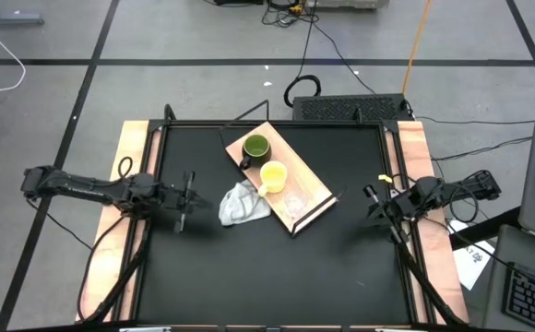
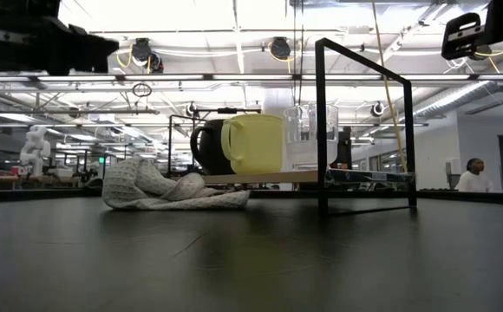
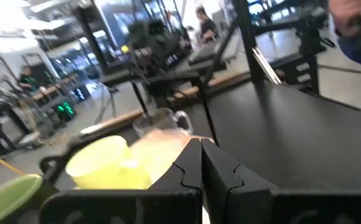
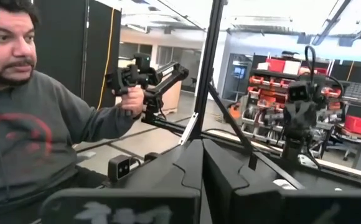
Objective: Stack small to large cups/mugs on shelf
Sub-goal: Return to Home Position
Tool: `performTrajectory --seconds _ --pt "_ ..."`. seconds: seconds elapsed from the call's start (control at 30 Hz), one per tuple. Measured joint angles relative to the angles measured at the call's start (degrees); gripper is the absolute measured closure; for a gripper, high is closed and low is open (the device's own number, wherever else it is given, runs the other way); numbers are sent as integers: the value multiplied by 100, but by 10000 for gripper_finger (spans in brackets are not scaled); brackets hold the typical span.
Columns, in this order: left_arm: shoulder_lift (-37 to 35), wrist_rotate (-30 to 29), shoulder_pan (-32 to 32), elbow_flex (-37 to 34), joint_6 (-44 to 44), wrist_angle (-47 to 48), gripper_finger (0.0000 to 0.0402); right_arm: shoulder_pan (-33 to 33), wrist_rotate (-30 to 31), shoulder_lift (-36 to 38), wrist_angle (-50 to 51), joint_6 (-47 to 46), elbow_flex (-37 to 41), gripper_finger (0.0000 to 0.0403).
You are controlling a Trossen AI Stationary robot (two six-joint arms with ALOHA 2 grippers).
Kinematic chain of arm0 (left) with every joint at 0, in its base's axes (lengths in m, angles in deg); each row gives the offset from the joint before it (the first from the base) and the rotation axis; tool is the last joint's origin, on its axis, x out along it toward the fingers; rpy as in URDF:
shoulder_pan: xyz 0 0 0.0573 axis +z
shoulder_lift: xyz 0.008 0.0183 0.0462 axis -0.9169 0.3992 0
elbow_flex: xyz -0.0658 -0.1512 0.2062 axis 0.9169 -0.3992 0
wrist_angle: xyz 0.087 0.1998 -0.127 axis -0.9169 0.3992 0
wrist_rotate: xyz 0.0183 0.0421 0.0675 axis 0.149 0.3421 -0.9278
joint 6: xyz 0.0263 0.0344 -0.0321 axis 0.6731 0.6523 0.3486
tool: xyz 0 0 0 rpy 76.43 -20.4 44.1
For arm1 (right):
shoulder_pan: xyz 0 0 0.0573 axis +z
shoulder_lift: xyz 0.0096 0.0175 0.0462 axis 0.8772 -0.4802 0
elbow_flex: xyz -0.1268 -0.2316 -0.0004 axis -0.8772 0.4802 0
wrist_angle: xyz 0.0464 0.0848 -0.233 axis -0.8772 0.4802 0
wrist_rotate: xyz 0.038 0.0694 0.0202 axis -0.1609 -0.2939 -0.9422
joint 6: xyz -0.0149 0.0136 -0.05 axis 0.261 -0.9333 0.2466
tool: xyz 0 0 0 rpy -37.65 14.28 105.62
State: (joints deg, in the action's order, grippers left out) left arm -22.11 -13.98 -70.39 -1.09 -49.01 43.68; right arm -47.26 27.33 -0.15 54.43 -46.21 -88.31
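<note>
Three cups stand in a row on the light-wood shelf, which lies slantwise at the table's middle: dark green mug farthest, yellow mug in the middle, clear glass cup nearest. In the low view the green mug, yellow mug and glass cup stand on the board. My left gripper hovers shut left of the cloth. Its wrist view shows the yellow mug and glass cup ahead. My right gripper waits shut near the right edge.
A crumpled white cloth lies on the table against the shelf's left side, between my left gripper and the cups. The shelf's dark metal frame stands upright at its near end. A person shows in the right wrist view, beyond the table.
</note>
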Motion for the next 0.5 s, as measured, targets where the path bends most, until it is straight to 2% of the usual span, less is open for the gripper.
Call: performTrajectory --seconds 0.27,0.5 --pt "-721 -9 216 -1 42 -109 401 39 3 -2 64 -18 -26 403" --pt "-1344 -66 218 -1 67 211 401 239 2 0 -282 14 -42 403"
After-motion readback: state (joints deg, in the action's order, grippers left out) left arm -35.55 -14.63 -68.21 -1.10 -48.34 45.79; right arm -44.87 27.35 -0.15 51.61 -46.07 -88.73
